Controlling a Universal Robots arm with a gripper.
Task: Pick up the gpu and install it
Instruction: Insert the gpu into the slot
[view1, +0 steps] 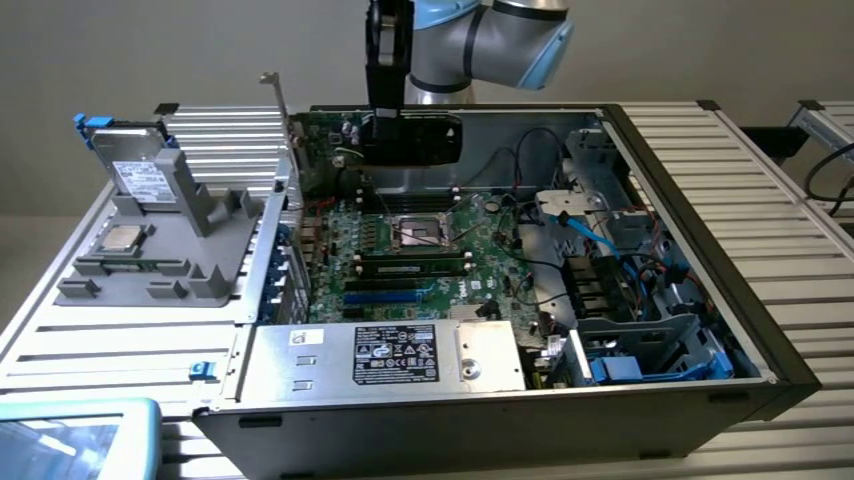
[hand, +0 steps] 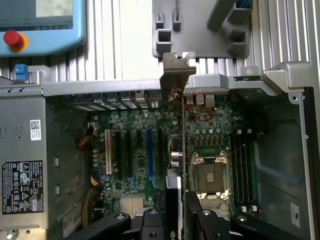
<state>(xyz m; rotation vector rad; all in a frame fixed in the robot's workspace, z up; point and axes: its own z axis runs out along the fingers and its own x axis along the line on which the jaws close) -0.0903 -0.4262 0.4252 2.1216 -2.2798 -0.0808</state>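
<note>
Slatted table (view1: 747, 180): gripper (hand: 178, 202) grips gpu (view1: 430, 140) above motherboard (view1: 414, 250), edge-on in wrist view

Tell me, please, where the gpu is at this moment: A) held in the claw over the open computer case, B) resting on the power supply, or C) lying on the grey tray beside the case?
A: the claw grips the gpu over the motherboard, its silver bracket standing above the rear wall of the case.

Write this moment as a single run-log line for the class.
gripper: shut on gpu | gpu: held on edge over motherboard in open case | seated in slot: cannot tell
</note>
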